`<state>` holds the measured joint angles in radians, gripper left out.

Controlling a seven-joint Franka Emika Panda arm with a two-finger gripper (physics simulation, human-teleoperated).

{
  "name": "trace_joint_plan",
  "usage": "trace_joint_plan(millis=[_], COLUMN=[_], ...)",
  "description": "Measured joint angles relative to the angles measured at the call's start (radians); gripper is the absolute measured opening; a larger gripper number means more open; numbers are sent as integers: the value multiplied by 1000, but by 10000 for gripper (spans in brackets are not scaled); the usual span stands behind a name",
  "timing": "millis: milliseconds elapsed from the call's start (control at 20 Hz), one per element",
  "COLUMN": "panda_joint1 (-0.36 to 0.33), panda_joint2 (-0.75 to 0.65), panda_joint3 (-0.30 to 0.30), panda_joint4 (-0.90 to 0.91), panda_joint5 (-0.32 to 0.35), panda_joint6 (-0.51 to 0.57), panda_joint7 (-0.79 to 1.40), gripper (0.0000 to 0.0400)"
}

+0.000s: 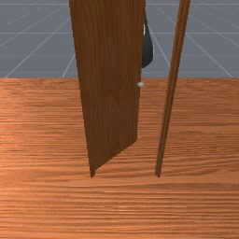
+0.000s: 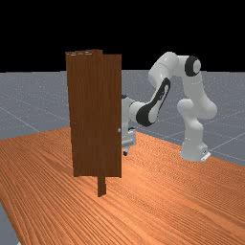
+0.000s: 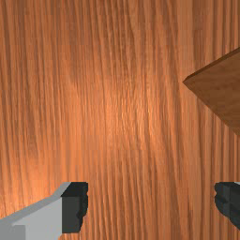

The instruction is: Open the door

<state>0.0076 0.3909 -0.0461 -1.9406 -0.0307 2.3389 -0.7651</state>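
Jutting from its frame (image 1: 172, 79) toward the arm (image 2: 160, 98): one door (image 1: 109, 84), seemingly stiff, likely light to swing. Knob (image 1: 141, 84): probably slippery; free edge (image 1: 138, 109) grips better. Pincer (image 3: 151, 206): spread, arm's side of frame.

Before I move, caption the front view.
Wooden door ajar: its free edge, with pale knob, stands away from the frame post.
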Motion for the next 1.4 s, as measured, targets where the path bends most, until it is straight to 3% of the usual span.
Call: trace_joint_plan(millis=[50, 100, 150, 250, 350, 400, 450, 500, 550, 600, 700, 750, 850, 950, 1000, 1100, 1250, 1350, 1400], panda_joint1=[0, 0, 0, 0, 54, 57, 13, 14, -4, 10, -12, -46, -9, 92, 164, 220, 208, 218, 217], panda_joint2=[0, 0, 0, 0, -18, -39, -89, -171, -266, -368, -540, -603, -592, -511, -473, -431, -164, 189, 208], panda_joint3=[0, 0, 0, 0, -48, -50, -10, -13, -5, -19, -10, 20, 132, 257, 270, 303, 281, 250, 228], panda_joint4=[0, 0, 0, 0, -26, -58, -124, -242, -384, -513, -706, -768, -751, -654, -605, -554, -186, 390, 413], panda_joint5=[0, 0, 0, 0, -131, -144, -30, -39, 78, -56, -72, -48, 1, 21, -4, -27, -108, -140, -127], panda_joint6=[0, 0, 0, 0, -6, 4, -18, 12, 96, 127, 146, 134, 123, 103, 87, 79, -16, -240, -246], panda_joint7=[0, 0, 0, 0, 115, 126, 22, 26, -84, 160, 207, 456, 740, 1085, 927, 829, 578, 518, 622], gripper=[243, 148, 90, 33, 12, 7, 4, 3, 2, 1, 0, 0, 0, 0, 0, 0, 0, 0, 0])
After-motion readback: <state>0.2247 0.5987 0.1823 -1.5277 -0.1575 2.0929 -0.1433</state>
